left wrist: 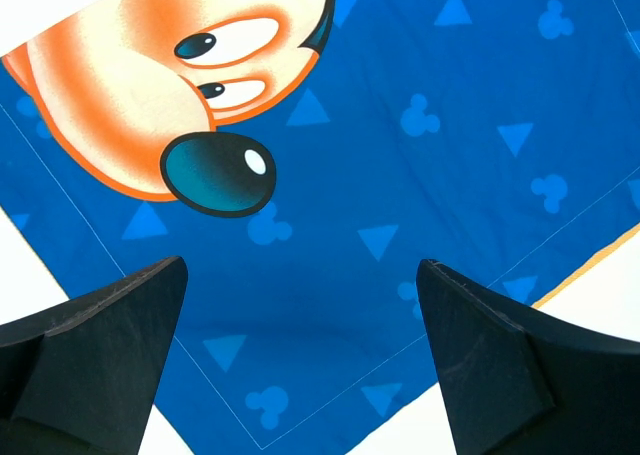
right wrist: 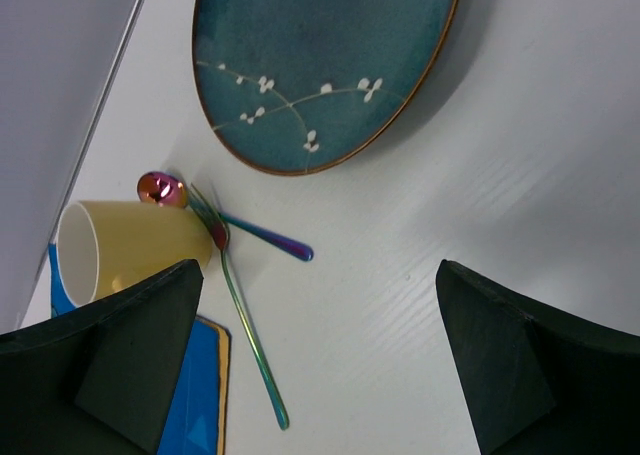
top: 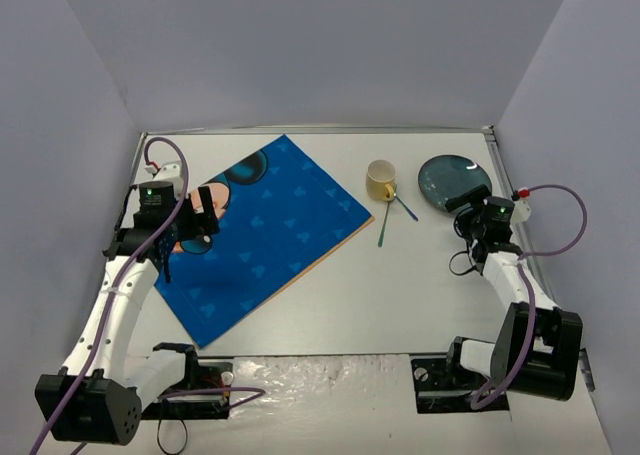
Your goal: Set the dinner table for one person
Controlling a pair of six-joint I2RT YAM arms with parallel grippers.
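The dinner table (top: 400, 295) is a white top with a thin metal rim. A blue cartoon-printed placemat (top: 270, 225) lies askew on its left half. My left gripper (top: 203, 218) hovers open over the mat's left part; in the left wrist view the left gripper (left wrist: 302, 275) has only the placemat (left wrist: 450, 175) between its fingers. A yellow cup (top: 381, 180), an iridescent fork (top: 386, 225) and a spoon (top: 404, 207) lie right of the mat. A teal plate (top: 453, 181) sits at the back right. My right gripper (top: 468, 200) stands open just in front of the plate, empty.
In the right wrist view the right gripper (right wrist: 320, 275) is over bare table (right wrist: 520, 175), with the plate (right wrist: 320, 55) ahead, and the cup (right wrist: 120, 245), the fork (right wrist: 245, 335) and the spoon (right wrist: 265, 237) to its left. Grey walls enclose the table on three sides.
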